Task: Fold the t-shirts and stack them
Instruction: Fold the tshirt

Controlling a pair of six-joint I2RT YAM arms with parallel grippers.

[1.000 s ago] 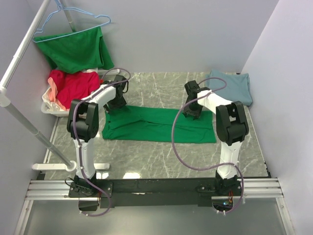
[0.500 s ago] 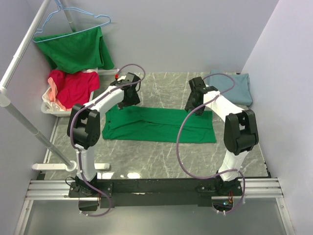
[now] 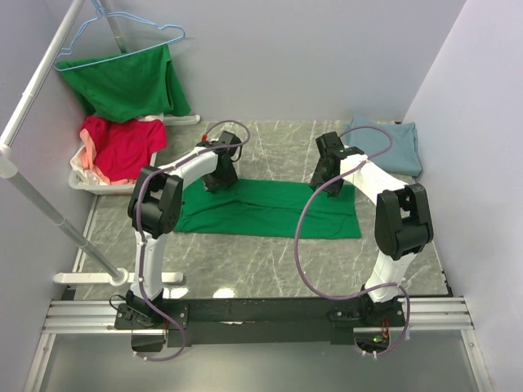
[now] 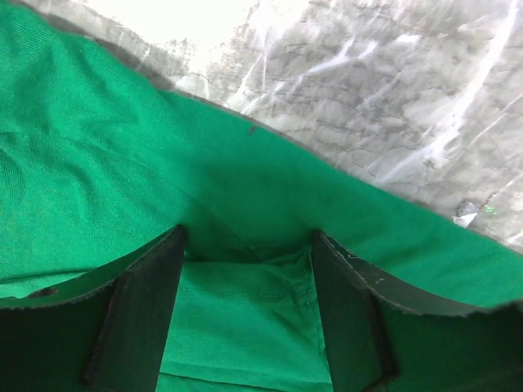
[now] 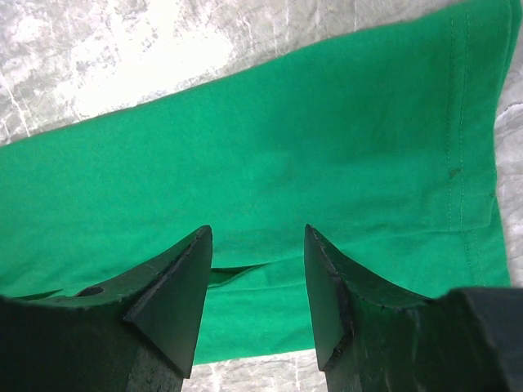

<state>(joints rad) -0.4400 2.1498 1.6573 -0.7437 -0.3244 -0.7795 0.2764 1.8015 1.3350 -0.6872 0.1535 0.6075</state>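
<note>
In the middle of the top view: bright green soft cloth t-shirt [image 3: 270,211], folded into a long band lying flat on the grey marbled table [image 3: 270,265]
Upper right of the top view: dusty blue-grey folded t-shirt [image 3: 391,143], well apart from the band, probably the start of the stack
Far edge, towards the band's left end: left gripper [image 3: 219,178] [image 4: 247,241] low on the cloth, fingers spread, fabric between them but not pinched
Far edge, towards the right end: right gripper [image 3: 324,178] [image 5: 253,237], fingers likewise apart, nothing clamped
Likely step: taking hold of the far edge for the next fold
Risk: closing on the top layer alone would peel the fold open; unequal pulls from the two ends could skew or bunch the band
</note>
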